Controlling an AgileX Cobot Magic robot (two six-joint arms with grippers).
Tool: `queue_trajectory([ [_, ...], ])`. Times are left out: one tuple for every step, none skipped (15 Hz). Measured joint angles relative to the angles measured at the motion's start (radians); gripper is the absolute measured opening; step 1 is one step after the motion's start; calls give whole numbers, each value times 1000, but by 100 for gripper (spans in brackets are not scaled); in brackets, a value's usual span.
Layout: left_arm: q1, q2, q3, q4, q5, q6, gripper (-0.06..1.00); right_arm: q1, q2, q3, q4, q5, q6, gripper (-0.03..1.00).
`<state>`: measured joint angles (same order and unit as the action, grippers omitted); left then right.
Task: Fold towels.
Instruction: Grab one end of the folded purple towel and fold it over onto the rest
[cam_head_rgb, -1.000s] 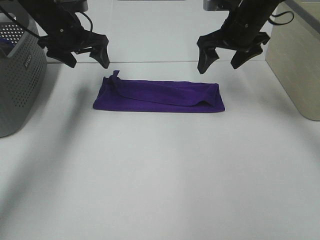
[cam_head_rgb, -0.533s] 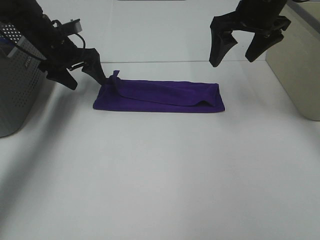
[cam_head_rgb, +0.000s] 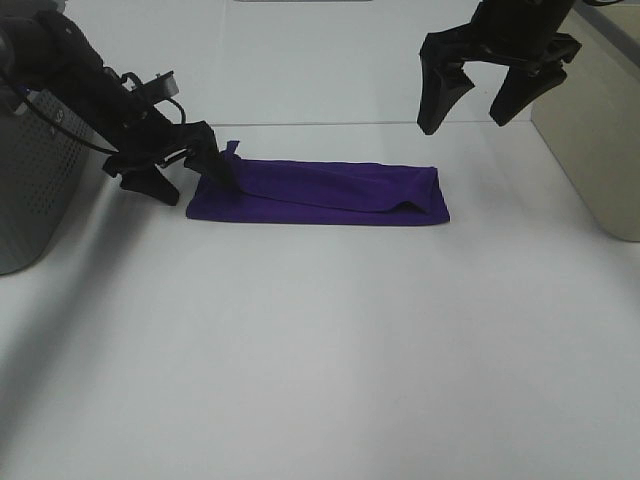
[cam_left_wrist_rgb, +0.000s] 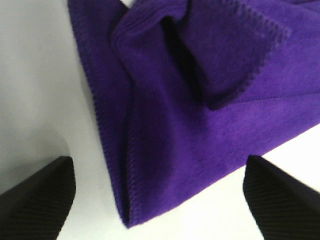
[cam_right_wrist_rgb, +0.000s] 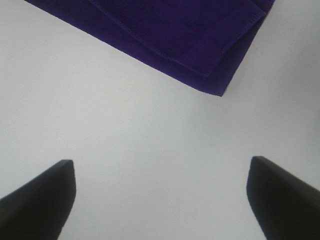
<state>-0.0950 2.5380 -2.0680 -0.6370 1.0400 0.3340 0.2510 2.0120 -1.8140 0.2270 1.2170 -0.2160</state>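
Note:
The purple towel (cam_head_rgb: 320, 192) lies on the white table as a long folded strip, with a bunched corner sticking up at its far left end. My left gripper (cam_head_rgb: 195, 182) is open and low at that left end, one finger over the bunched corner, one just off the cloth. The left wrist view shows the towel's (cam_left_wrist_rgb: 200, 100) folded end between the open fingertips (cam_left_wrist_rgb: 35, 200). My right gripper (cam_head_rgb: 464, 120) is open and empty, hanging above and behind the towel's right end. The right wrist view shows the towel's corner (cam_right_wrist_rgb: 165, 30) well beyond its gripper (cam_right_wrist_rgb: 160, 200). No white tag shows.
A grey perforated basket (cam_head_rgb: 30, 180) stands at the left edge, close behind the left arm. A beige box (cam_head_rgb: 600, 130) stands at the right edge. White tabletop (cam_head_rgb: 320, 350) stretches in front of the towel.
My left gripper has come down and forward to the towel's left end. My right gripper rose a little and then held still. The towel has not moved.

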Motion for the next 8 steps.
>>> queue_trajectory([
  [0, 18, -18, -39, 0, 5, 84, 0, 0, 0, 10, 0, 0, 90],
  [-7, 40, -48, -79, 0, 9, 84, 0, 0, 0, 16, 0, 0, 90],
  [-17, 64, -87, -111, 0, 10, 84, 0, 0, 0, 17, 0, 0, 90],
  [-31, 91, -129, -132, 5, 7, 84, 0, 0, 0, 17, 0, 0, 90],
  [-48, 120, -172, -144, 13, -10, 83, 0, 0, 0, 19, 0, 0, 90],
  [-64, 143, -217, -149, 21, -34, 81, 0, 0, 0, 20, 0, 0, 90],
  [-77, 162, -251, -145, 20, -65, 77, 0, 0, 0, 20, 0, 0, 90],
  [-85, 170, -268, -124, 14, -92, 69, 0, 0, 0, 21, 0, 0, 90],
])
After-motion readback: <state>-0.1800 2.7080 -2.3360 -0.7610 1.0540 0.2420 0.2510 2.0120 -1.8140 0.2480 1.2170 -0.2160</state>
